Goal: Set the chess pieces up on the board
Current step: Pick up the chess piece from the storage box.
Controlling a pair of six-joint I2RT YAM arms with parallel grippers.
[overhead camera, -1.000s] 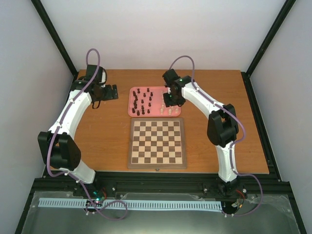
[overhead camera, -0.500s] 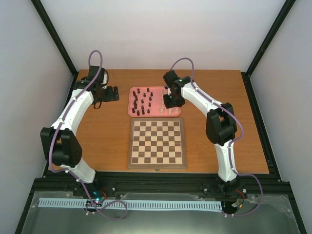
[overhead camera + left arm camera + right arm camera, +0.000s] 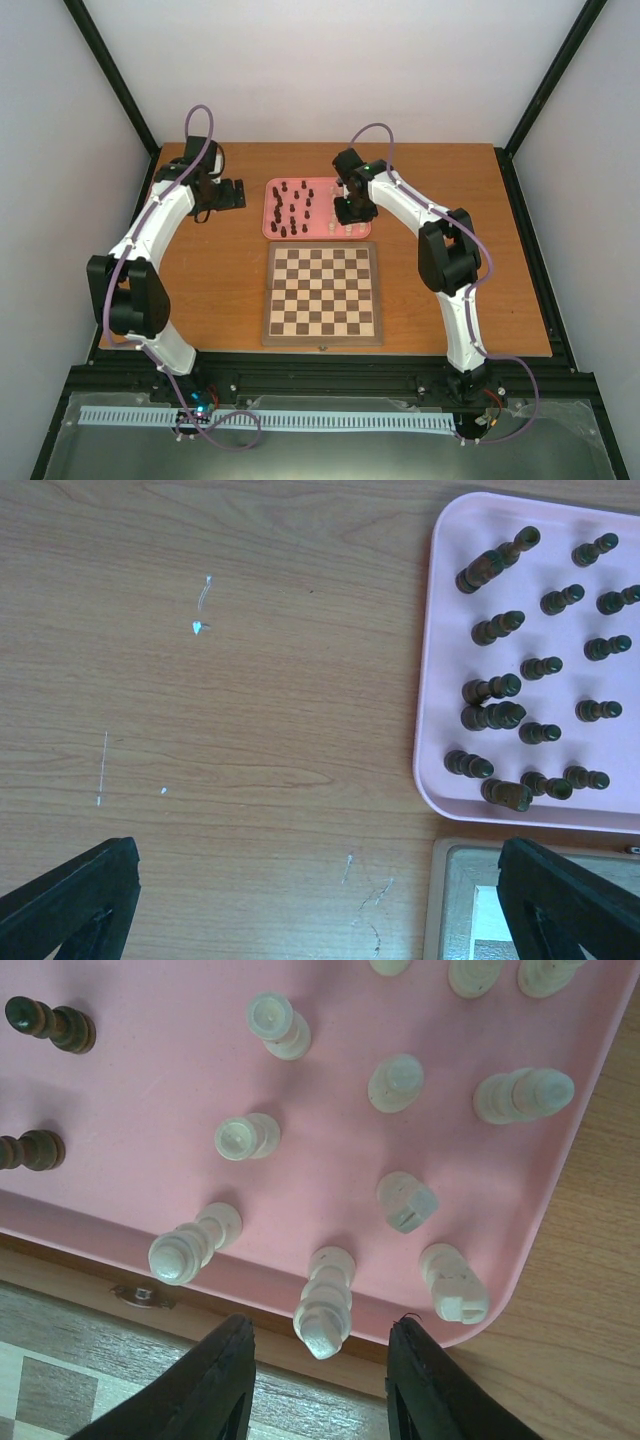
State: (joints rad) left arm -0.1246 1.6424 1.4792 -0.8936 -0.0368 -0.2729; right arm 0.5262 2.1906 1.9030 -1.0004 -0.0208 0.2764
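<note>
The board [image 3: 322, 293] lies at the table's middle with no pieces on it. Behind it, the pink tray [image 3: 318, 195] holds dark chess pieces [image 3: 288, 208] on its left and cream ones [image 3: 340, 226] on its right. My right gripper [image 3: 320, 1365] hangs open over the tray's near edge. A tall cream piece [image 3: 325, 1305] stands between its fingers [image 3: 225, 1380] with a gap on each side. My left gripper [image 3: 320, 910] is wide open over bare table left of the tray [image 3: 432, 680]. The dark pieces [image 3: 540, 668] stand upright to its right.
The board's corner [image 3: 455, 900] shows just below the tray in the left wrist view. Two other cream pieces [image 3: 195, 1245] [image 3: 452, 1282] stand close on either side of the one between the right fingers. Black frame posts [image 3: 115, 75] and pale walls enclose the table.
The right gripper's jaws have narrowed around the cream piece, and the arm's elbow has swung a little left. The left arm has shifted slightly, its gripper edging downward.
</note>
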